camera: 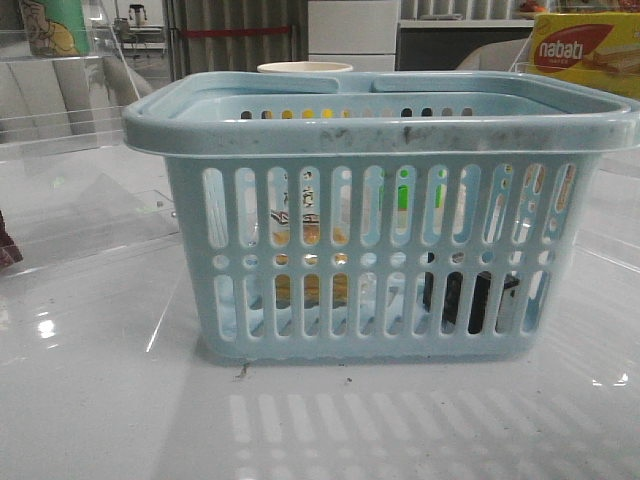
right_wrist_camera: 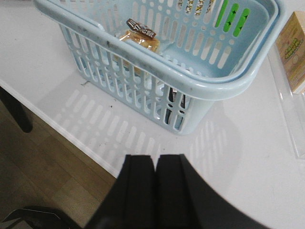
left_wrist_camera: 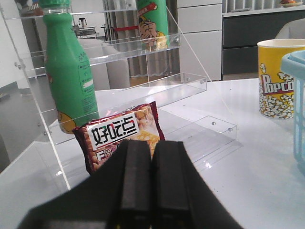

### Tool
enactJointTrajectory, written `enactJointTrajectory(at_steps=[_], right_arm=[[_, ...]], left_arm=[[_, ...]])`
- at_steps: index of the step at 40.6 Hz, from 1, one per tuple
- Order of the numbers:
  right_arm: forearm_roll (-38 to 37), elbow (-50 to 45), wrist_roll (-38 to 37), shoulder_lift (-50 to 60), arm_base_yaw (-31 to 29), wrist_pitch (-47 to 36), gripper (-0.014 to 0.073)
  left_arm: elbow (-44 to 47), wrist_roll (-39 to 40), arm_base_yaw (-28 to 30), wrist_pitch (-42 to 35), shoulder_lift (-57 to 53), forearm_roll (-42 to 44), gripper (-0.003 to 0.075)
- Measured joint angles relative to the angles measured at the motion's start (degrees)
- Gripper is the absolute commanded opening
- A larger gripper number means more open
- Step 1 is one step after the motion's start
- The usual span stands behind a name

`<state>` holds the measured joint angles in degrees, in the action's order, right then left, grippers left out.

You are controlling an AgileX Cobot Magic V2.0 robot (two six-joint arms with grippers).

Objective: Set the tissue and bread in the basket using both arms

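The light blue basket (camera: pixel 380 130) stands in the middle of the white table; it also shows in the right wrist view (right_wrist_camera: pixel 209 88). The bread (right_wrist_camera: pixel 139 40), golden-brown with a dark label, lies inside the basket and shows through the slots in the front view (camera: pixel 310 235). The black tissue pack (camera: pixel 468 298) lies inside at the basket's right, seen through the slots (right_wrist_camera: pixel 176 99). My left gripper (left_wrist_camera: pixel 151 145) is shut and empty, off to the basket's left. My right gripper (right_wrist_camera: pixel 156 160) is shut and empty, above the table's front edge, short of the basket.
A clear acrylic shelf (left_wrist_camera: pixel 143 90) holds a green bottle (left_wrist_camera: pixel 69 71) and a red snack packet (left_wrist_camera: pixel 119 133). A popcorn cup (left_wrist_camera: pixel 279 78) stands behind the basket. A nabati box (camera: pixel 585 50) sits at back right. A pale box (right_wrist_camera: pixel 293 52) lies right of the basket.
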<state>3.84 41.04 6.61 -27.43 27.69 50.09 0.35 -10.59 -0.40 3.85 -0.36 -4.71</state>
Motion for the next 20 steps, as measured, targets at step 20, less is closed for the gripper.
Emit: enactJointTrajectory(at_steps=[20], right_arm=[[-0.77,-19.03,0.00,12.24,-16.91,-21.07,0.0055]], left_arm=[[0.00,0.00,0.00,-0.08,0.00,0.00,0.0091]])
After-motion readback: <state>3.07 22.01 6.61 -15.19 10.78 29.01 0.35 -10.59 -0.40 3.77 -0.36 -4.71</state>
